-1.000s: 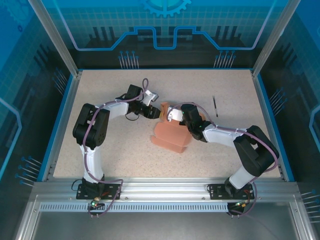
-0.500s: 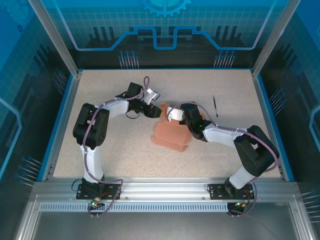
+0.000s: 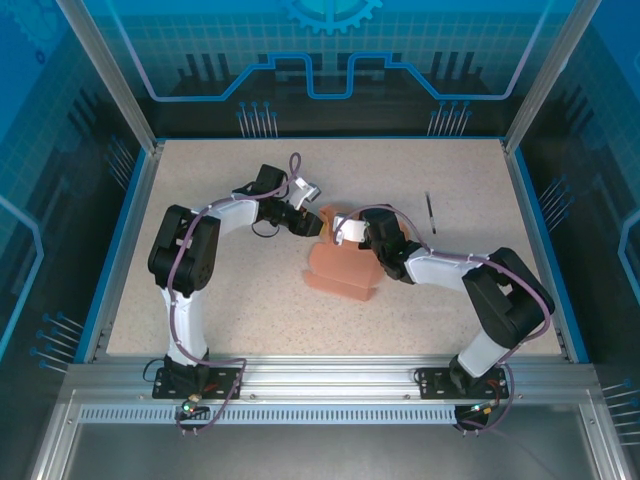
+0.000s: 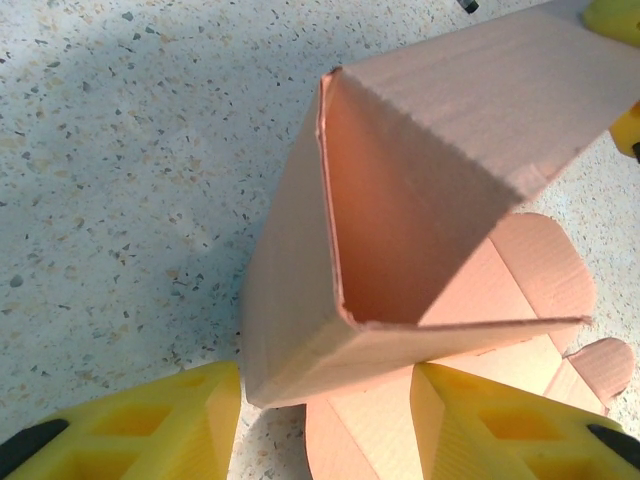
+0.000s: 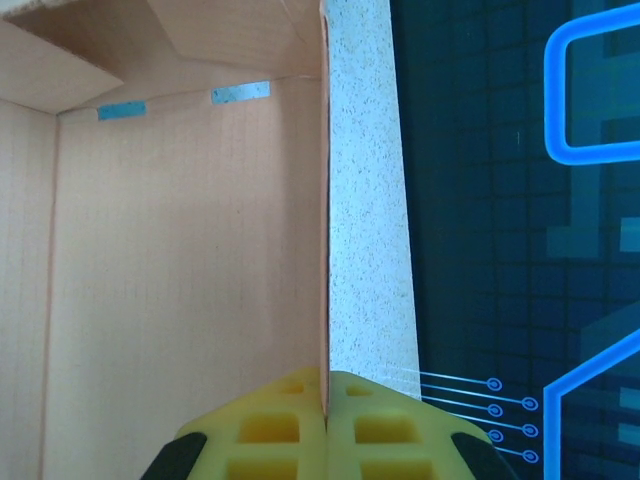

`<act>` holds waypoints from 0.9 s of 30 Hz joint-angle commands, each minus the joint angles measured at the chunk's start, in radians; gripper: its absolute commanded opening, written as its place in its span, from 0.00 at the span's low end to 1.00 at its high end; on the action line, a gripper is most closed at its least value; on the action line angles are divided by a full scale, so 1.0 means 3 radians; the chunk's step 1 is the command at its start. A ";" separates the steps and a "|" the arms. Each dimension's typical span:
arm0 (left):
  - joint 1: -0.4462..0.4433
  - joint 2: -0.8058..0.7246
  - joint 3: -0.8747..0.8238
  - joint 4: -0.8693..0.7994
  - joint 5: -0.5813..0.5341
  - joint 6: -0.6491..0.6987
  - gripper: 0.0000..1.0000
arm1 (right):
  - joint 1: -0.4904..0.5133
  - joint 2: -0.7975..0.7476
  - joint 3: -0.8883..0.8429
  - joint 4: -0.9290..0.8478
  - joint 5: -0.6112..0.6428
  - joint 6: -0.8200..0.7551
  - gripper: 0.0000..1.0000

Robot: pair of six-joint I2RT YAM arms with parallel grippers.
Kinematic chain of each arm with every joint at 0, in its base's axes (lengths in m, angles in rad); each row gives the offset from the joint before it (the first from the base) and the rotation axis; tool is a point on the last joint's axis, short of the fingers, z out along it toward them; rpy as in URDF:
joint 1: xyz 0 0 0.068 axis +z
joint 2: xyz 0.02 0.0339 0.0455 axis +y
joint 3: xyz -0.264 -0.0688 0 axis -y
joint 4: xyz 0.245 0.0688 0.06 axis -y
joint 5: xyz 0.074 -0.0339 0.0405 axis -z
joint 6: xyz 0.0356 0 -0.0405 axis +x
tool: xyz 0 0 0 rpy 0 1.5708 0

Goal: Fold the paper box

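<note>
Mid-desk point(image 3: 230, 290), the salmon-orange thin-card paper box point(image 3: 340, 272) sits half-erected as an open sleeve, with its rounded end flaps splayed flat. The right gripper point(image 5: 326, 385) is clamped on one wall's edge. The left gripper point(image 4: 325, 378) has its jaws apart, straddling the sleeve's lower corner, with no clear grip. Step in hand looks like squaring the sleeve. Next move: left folds the end flaps in while right braces the wall.

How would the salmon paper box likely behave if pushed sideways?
Probably light and floppy: the paper box is thin card, an open hollow sleeve. It would likely skew or collapse rather than slide, and may bend where the right gripper pinches one wall.
</note>
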 commanded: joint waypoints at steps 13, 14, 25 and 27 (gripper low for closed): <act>-0.0045 -0.0043 -0.0047 -0.0059 0.0149 0.0105 0.49 | -0.0015 0.0064 -0.0161 0.0254 0.0011 -0.0097 0.00; -0.0049 -0.0048 -0.0058 -0.0051 0.0142 0.0110 0.49 | -0.0008 0.0072 -0.0157 0.0257 0.0022 -0.0096 0.00; -0.0082 -0.0135 -0.0204 0.0254 0.0079 -0.0015 0.48 | -0.0003 0.0077 -0.0085 0.0173 0.0040 -0.0036 0.00; -0.0086 -0.0131 -0.0212 0.0301 0.0073 -0.0050 0.46 | -0.0005 0.0061 -0.0084 0.0154 0.0033 -0.0022 0.00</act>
